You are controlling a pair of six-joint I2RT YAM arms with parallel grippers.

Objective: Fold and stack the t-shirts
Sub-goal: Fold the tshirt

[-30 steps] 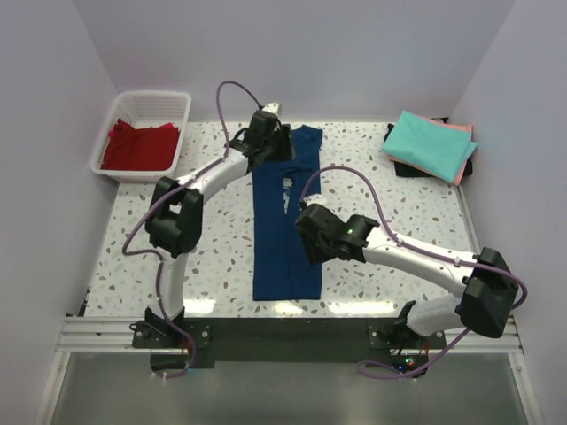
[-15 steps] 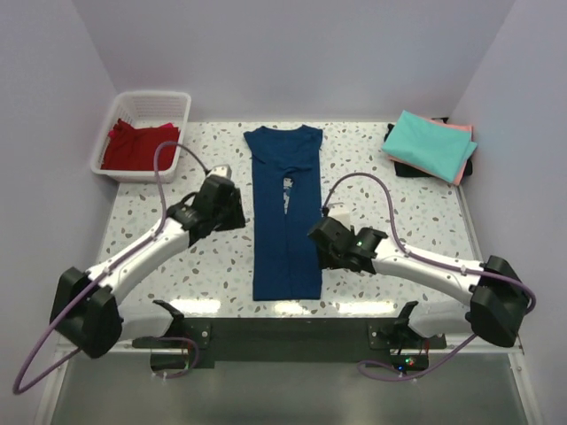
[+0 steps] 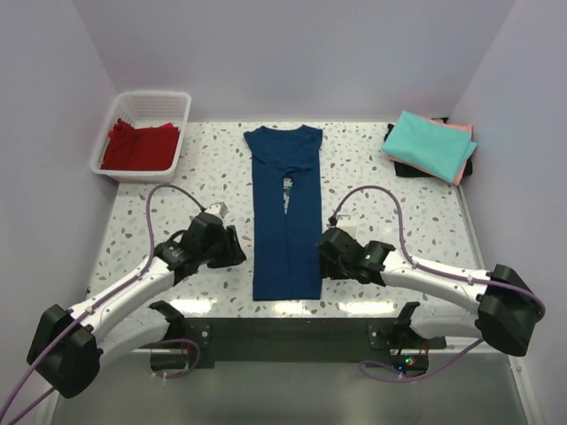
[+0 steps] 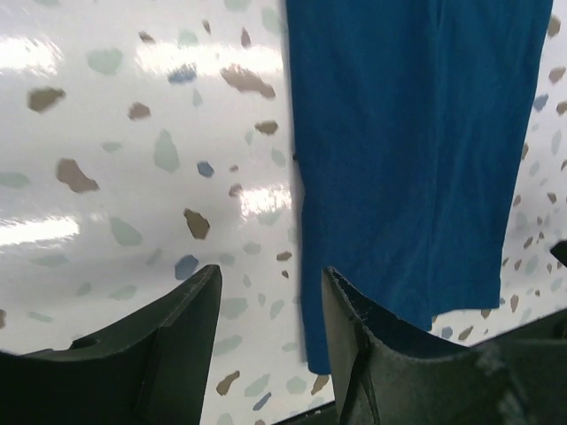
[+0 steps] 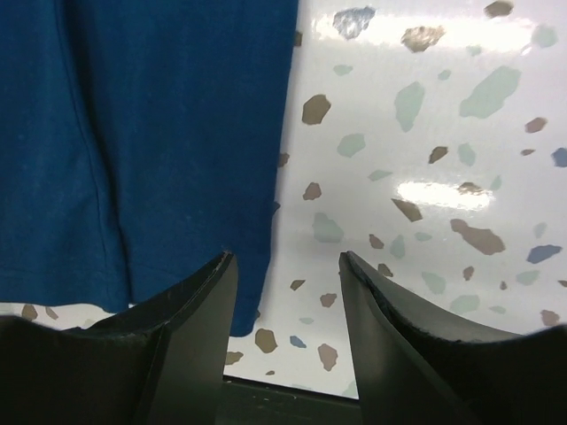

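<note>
A navy blue t-shirt (image 3: 285, 212) lies flat in the middle of the table, folded into a long narrow strip with its collar at the far end. A bit of pale print shows at its centre seam. My left gripper (image 3: 237, 255) is low by the strip's near left corner. It is open and empty, and the shirt's left edge (image 4: 416, 150) runs just past its right finger (image 4: 354, 336). My right gripper (image 3: 324, 258) mirrors it at the near right corner. It is open too, with the hem corner (image 5: 151, 133) beside its left finger (image 5: 199, 310).
A white basket (image 3: 151, 96) at the back left holds a red t-shirt (image 3: 137, 146). At the back right a teal t-shirt (image 3: 430, 146) lies folded on a salmon-pink one (image 3: 462, 150), over something dark. The table's near edge is close behind both grippers.
My left arm has swung back from the shirt's collar end to its near left corner. My right gripper has slid nearer, down to the hem's right corner. The shirt lies unmoved.
</note>
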